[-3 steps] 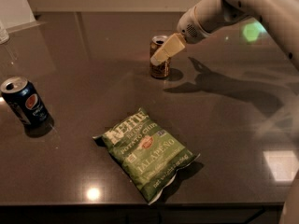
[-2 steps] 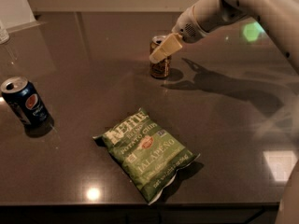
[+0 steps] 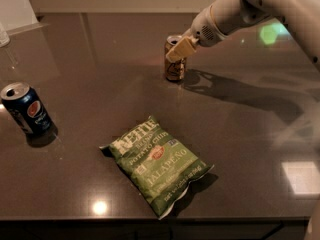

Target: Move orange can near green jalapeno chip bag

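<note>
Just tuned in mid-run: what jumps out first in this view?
The green jalapeno chip bag lies flat at the front centre of the dark table. Behind it, the hand is at the top of the upright orange can. A blue Pepsi can stands far left.

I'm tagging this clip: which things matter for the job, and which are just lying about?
For the job: orange can, green chip bag, gripper at the can's top.
Lying about: blue can, far left.
</note>
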Robot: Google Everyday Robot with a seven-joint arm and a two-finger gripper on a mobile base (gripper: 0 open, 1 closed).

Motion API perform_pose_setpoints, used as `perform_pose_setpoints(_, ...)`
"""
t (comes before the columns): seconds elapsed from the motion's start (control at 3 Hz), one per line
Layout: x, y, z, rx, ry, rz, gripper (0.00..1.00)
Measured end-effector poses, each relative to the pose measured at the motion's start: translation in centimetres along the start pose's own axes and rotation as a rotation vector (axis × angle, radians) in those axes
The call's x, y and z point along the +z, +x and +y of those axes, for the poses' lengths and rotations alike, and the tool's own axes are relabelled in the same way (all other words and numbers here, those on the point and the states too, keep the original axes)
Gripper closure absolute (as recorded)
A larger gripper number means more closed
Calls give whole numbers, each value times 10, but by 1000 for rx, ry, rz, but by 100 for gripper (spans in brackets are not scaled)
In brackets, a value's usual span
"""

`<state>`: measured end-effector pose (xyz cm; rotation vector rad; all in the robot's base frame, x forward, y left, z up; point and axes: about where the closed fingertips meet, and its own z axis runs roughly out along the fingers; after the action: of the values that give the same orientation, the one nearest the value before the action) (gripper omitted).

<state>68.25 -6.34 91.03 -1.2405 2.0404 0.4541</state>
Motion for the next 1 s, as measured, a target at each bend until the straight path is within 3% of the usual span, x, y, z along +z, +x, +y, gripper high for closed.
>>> perform_pose_setpoints(0.33,-18,1,13,-8,-12,8,87)
perform_pose_setpoints(0.67,-39,2,30,-6,-27,13,100)
perform_pose_setpoints(1.0,-52,7,53,-2,-48,6,100)
